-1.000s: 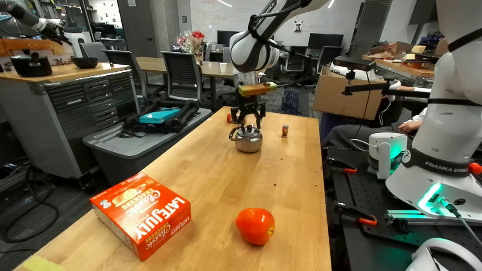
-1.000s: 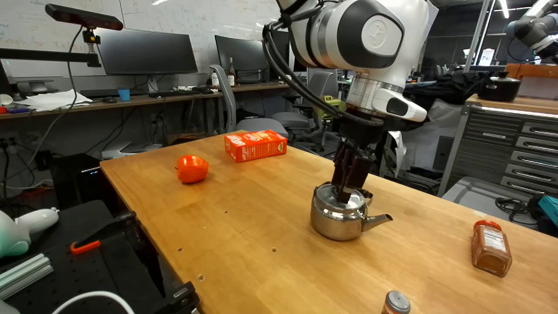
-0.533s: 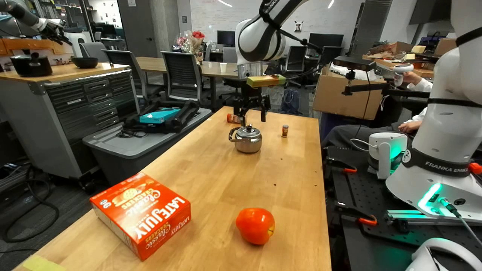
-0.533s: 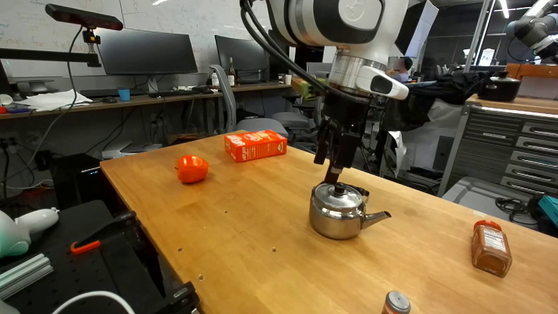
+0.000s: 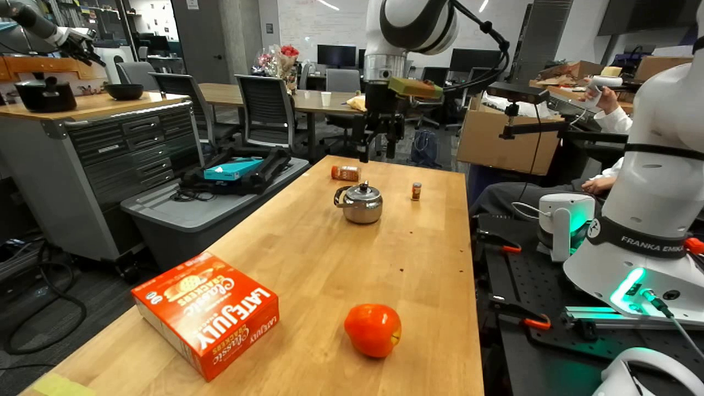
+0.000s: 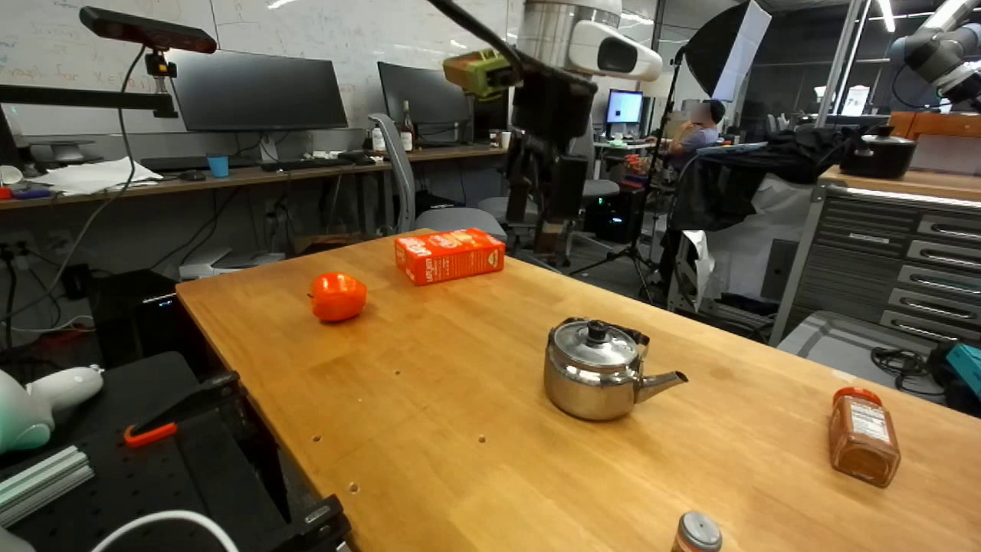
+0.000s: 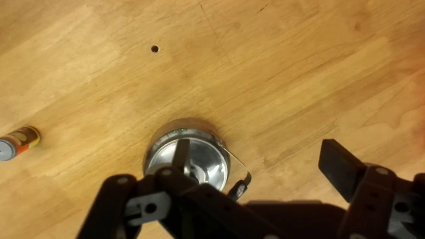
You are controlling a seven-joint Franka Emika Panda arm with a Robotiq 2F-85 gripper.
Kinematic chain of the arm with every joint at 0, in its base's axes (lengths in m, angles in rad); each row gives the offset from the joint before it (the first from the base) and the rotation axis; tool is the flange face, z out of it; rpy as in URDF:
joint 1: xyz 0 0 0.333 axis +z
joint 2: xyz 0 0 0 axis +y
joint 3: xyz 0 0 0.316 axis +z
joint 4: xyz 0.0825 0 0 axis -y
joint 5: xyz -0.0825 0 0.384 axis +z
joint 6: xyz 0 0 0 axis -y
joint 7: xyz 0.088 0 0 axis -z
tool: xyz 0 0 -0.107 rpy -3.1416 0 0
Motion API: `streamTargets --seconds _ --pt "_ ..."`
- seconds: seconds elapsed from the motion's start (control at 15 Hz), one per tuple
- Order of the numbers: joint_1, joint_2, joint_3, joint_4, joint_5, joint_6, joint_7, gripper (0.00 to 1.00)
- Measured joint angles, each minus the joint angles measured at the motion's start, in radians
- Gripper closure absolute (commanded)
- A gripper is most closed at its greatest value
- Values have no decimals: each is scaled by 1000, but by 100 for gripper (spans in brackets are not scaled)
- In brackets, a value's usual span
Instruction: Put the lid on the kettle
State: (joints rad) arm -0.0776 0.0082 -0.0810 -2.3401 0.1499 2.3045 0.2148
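The silver kettle stands upright on the table in both exterior views (image 5: 363, 212) (image 6: 588, 395) and the wrist view (image 7: 181, 132). The round metal lid with its dark knob sits level on the kettle's top (image 5: 361, 192) (image 6: 584, 349); the lid also shows in the wrist view (image 7: 207, 156), partly hidden by a finger. My gripper is open and empty, raised well above the kettle in both exterior views (image 5: 378, 154) (image 6: 535, 230). In the wrist view the fingers (image 7: 255, 152) are wide apart with part of the kettle and bare table between them. The kettle's handle leans to one side, clear of the lid.
A small spice bottle (image 5: 416, 191) and a lying spice jar (image 5: 346, 174) are near the kettle; the bottle also shows in the wrist view (image 7: 21, 141). A red cracker box (image 5: 209, 313) and a red tomato-like ball (image 5: 373, 330) lie on the table (image 5: 341, 264) farther off.
One second ago my fingers were at the lid's knob. They have opened and risen away from the kettle. The lid stays on the kettle, which has barely shifted.
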Motion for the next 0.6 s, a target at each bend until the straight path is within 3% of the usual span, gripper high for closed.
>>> streamTargets --seconds 0.33,0.6 --pt "4 -165 9 -97 3 -18 -156 0" --pt "35 -285 12 -122 -5 -207 -289 0"
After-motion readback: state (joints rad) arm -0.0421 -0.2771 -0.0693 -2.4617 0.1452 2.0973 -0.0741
